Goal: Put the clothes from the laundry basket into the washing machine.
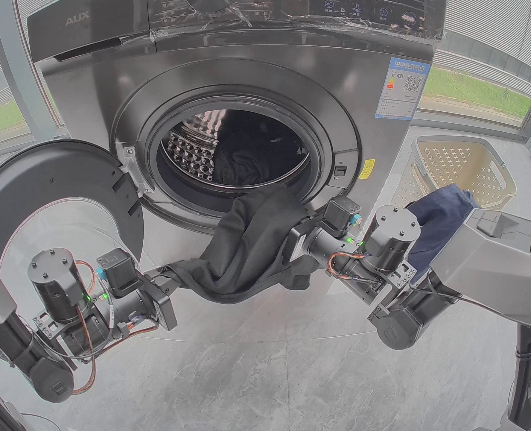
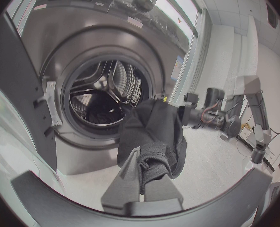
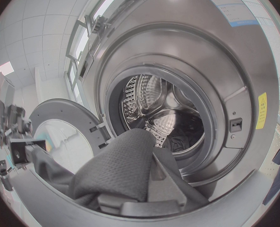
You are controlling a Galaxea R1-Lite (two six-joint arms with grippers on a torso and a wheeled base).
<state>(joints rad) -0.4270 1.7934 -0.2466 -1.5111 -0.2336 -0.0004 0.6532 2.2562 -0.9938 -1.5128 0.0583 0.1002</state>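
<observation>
Black garment sagged beneath the fingers of the left gripper and right gripper, both clamped on it; slack could snag the washing machine's rim and drop.

Dark garment gripped, washing machine open

The black garment covered the right hand, its grip unclear; the right arm hid part of the laundry basket.
</observation>
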